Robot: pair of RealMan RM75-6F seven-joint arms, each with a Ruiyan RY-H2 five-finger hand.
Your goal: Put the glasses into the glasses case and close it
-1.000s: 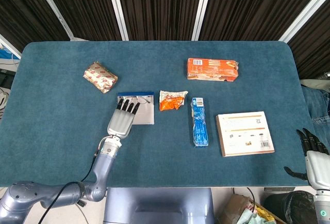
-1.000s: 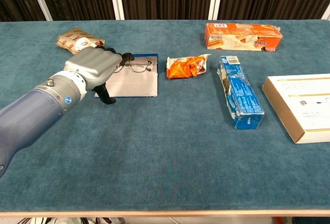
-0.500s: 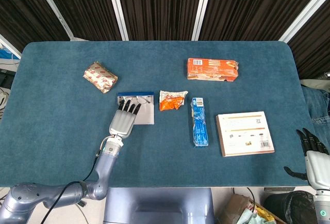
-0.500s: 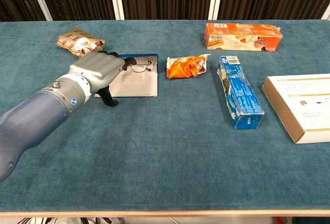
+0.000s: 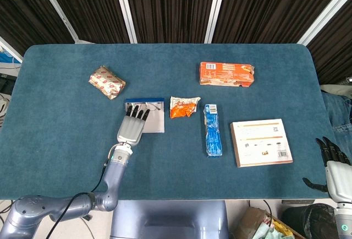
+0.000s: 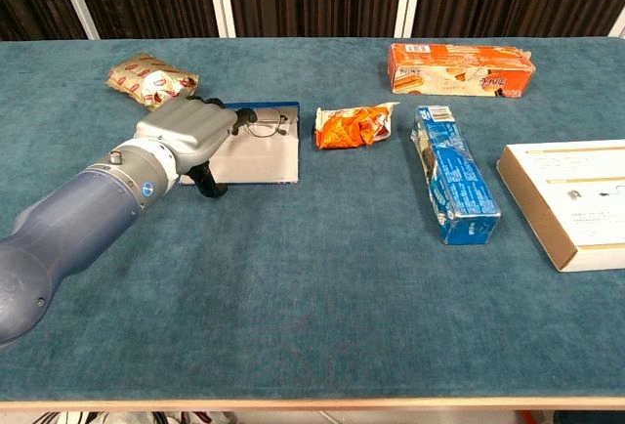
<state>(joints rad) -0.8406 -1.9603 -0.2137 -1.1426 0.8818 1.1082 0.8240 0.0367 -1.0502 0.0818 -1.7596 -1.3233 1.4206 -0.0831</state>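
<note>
Reaching over the open glasses case (image 6: 256,155), the left hand (image 6: 188,129) lay with fingers on the glasses (image 6: 260,128); whether it grasped them was unclear. Right hand (image 5: 334,161) hung off-table, fingers released.

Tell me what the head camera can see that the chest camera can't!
Only the head view shows the robot's right hand, off the table's right edge, and the whole blue-carpeted table. Only the chest view shows the thin wire-framed glasses clearly, lying in the open flat grey-and-blue glasses case. Both show the left hand over that case, the crumpled orange snack bag, the long blue box and the long orange box.
</note>
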